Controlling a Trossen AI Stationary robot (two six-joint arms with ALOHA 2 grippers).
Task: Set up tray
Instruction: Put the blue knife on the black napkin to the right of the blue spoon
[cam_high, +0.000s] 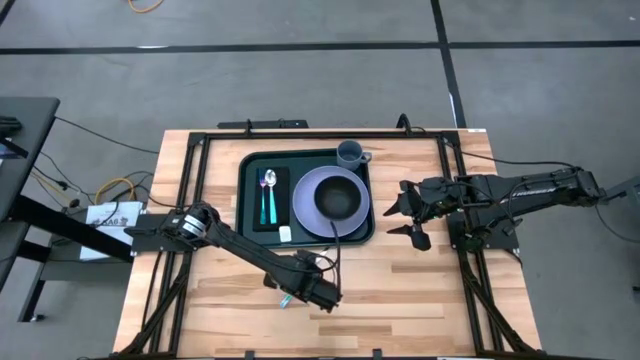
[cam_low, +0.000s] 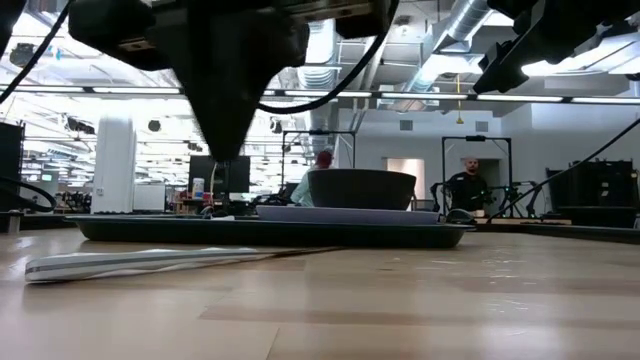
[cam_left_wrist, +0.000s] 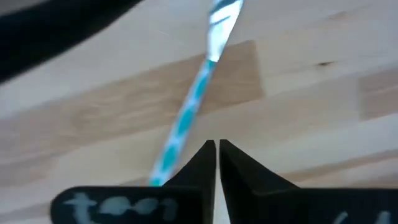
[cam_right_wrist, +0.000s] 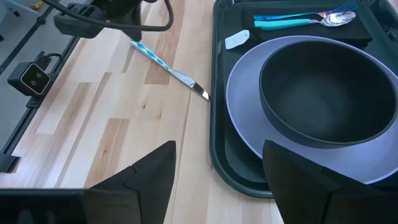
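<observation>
Your tray (cam_high: 305, 236) is dark green with rounded corners and a raised rim, lying ahead of the left tool (cam_high: 327, 294) and just beside the right tool (cam_high: 412, 213). It holds a purple plate (cam_high: 305, 205), black bowl (cam_high: 338, 198), napkin (cam_high: 254, 205) with cutlery, and a cup (cam_high: 350, 153). Your left tool's fingers are pressed together over a knife (cam_right_wrist: 169, 70) lying on bare desk (cam_high: 420, 285), just short of the tray's rim. Your right tool is spread open.
</observation>
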